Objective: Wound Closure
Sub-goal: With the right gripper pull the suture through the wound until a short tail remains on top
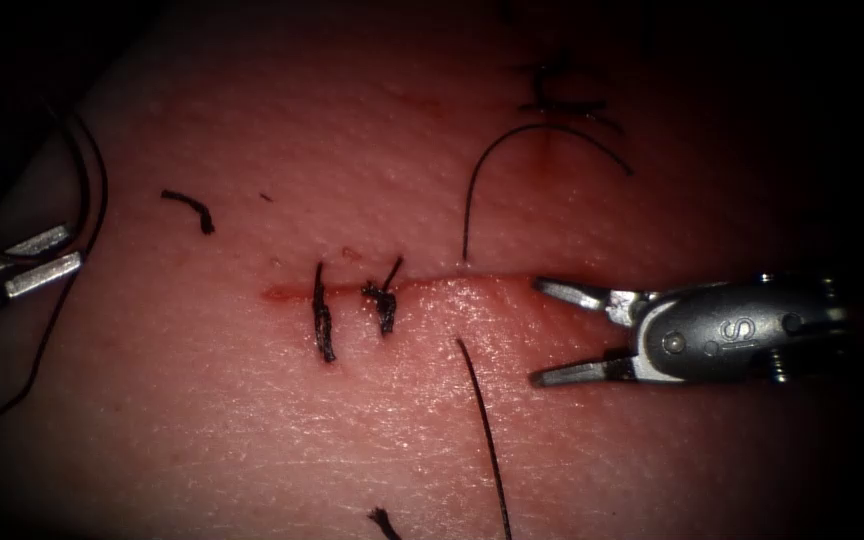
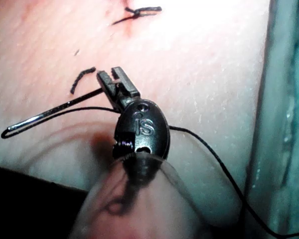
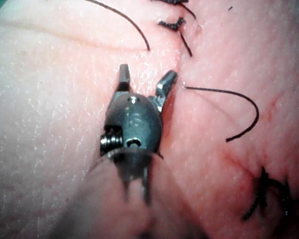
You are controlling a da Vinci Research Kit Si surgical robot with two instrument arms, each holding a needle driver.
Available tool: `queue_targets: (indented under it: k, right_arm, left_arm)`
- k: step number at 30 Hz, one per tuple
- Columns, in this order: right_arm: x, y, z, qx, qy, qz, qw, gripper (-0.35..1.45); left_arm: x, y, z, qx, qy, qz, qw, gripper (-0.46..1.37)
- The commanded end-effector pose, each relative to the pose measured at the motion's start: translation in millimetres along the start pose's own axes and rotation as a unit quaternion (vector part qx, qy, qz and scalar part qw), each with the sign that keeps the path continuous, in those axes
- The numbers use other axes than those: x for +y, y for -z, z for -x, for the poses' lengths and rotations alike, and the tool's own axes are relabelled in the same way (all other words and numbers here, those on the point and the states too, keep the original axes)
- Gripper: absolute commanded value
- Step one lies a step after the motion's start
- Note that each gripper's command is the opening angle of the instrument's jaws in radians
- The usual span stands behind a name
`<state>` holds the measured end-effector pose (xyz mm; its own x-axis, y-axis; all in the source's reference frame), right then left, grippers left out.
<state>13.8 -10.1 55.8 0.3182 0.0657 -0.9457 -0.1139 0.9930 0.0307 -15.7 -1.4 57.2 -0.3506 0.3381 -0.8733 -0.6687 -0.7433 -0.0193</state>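
While the right tool [image 1: 548,333] sits at the right of the endoscope frame with its jaws spread wide and holding nothing, its tips lie by the right end of the cut [image 1: 432,288], one tip at the line and one below. The cut runs across the middle of the tissue [image 1: 252,430], with a faint smear of red fluid [image 1: 282,294] at its left end. Two dark stitches [image 1: 324,325] cross the cut left of centre, the second one knotted. The thread [image 1: 497,150] arcs up from the cut near centre frame toward the upper right, and another length of it runs from just below the cut down to the bottom edge. A further stitch [image 1: 557,95] sits in the dim upper right. Loose cut ends of thread [image 1: 190,207] lie in the upper left of the tissue and at the bottom edge. The left tool [image 1: 80,250] is at the far left edge of the endoscope frame, well away from the cut, off to its left. In the left wrist view its jaws [image 2: 112,82] are closed on the needle [image 2: 45,117] far from its thread end; the needle lies above the tissue surface, not in it, with thread trailing from the tool. In the right wrist view the right tool [image 3: 147,79] shows the same wide, empty jaws beside the cut.
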Motion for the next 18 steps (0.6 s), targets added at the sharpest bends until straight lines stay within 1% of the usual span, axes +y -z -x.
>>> queue_targets:
  k: [1,3,5,8,10,12,13,14,15,16,18]
  right_arm:
    - [-0.2,-0.5,0.0,0.006,0.003,-0.006,1.0,1.04]
    - [-0.5,-1.0,-0.2,0.01,0.004,-0.008,1.0,1.01]
    - [-0.7,-1.8,-0.5,0.017,0.005,-0.014,1.0,0.9]
    - [-0.9,-2.4,-0.7,0.024,0.006,-0.019,1.0,0.86]
    - [-0.9,-2.8,-0.7,0.03,0.007,-0.026,0.999,0.77]
    - [-0.9,-2.9,-0.8,0.037,0.008,-0.027,0.999,0.59]
    - [-1.0,-2.9,-0.8,0.041,0.009,-0.029,0.999,0.27]
    - [-1.1,-2.9,-0.8,0.042,0.01,-0.032,0.999,0.03]
    - [-1.1,-2.8,-0.8,0.043,0.01,-0.035,0.998,-0.26]
    - [-1.2,-2.8,-0.8,0.045,0.011,-0.036,0.998,-0.35]
    - [-1.5,-2.6,-0.9,0.04,0.013,-0.047,0.998,-0.35]
  left_arm:
    - [0.0,0.1,0.1,0.0,0.0,0.002,1.0,-0.35]
    - [0.0,0.2,0.1,0.0,-0.001,0.002,1.0,-0.35]
    - [0.1,0.3,0.2,0.0,-0.001,0.002,1.0,-0.35]
    - [0.1,0.4,0.3,0.001,-0.005,0.003,1.0,-0.35]
    - [0.1,0.5,0.5,0.001,-0.005,0.003,1.0,-0.35]
    - [0.1,0.6,0.6,0.001,-0.005,0.004,1.0,-0.35]
    - [0.0,0.7,0.6,0.001,-0.005,0.004,1.0,-0.35]
    - [0.0,0.7,0.7,0.002,-0.005,0.004,1.0,-0.35]
    - [0.0,0.7,0.7,0.002,-0.006,0.004,1.0,-0.35]
    - [0.0,0.7,0.7,0.002,-0.006,0.004,1.0,-0.35]
    - [0.0,0.7,0.8,0.002,-0.006,0.004,1.0,-0.35]
